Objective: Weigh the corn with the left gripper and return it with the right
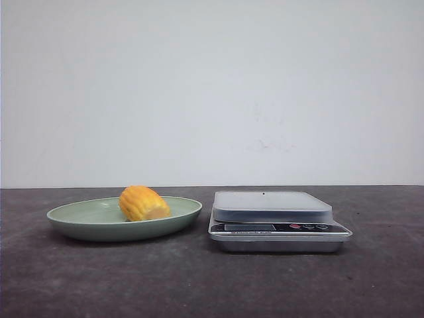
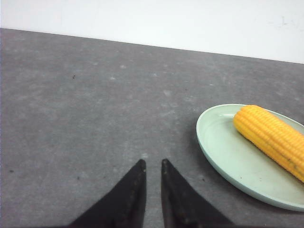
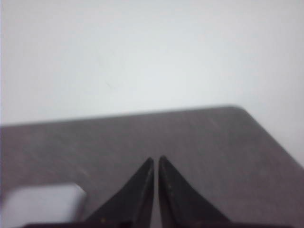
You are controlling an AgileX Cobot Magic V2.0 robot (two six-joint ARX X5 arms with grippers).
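Corn on plate; left end effector, right end effector closed, empty, above table.

You can read nothing here: the scale has a dark line of print under its display, too small to make out.

Corn in plate on table, left of scale.

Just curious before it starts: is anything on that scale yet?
Empty. The scale has a bare platform; the corn lies on the green plate beside it.
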